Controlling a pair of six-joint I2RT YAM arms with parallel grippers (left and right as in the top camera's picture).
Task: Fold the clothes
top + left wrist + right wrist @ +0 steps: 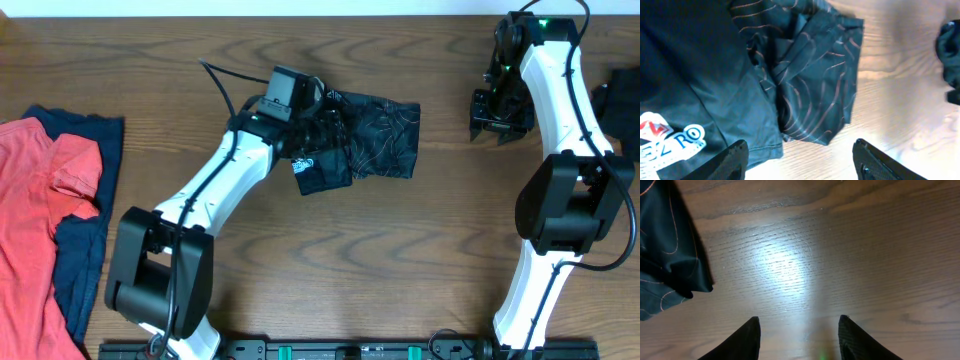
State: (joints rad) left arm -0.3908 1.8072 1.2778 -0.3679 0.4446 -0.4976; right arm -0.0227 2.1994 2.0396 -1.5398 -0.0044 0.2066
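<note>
The left gripper (799,148) holds its jaws apart over the bunched black jersey (378,135), and the right gripper (799,321) holds its jaws apart above the desk (400,265).

12 o'clock: black jersey (380,140) bunched under the left gripper (801,160), blocking mid-table.
9 o'clock: red top (30,220) over navy top (92,250), covering the edge.
7 o'clock: left arm (215,190) slants in toward centre.
2 o'clock: bare strip between jersey and right gripper (800,335), passable.
5 o'clock: bare table (400,270) between the arms.
</note>
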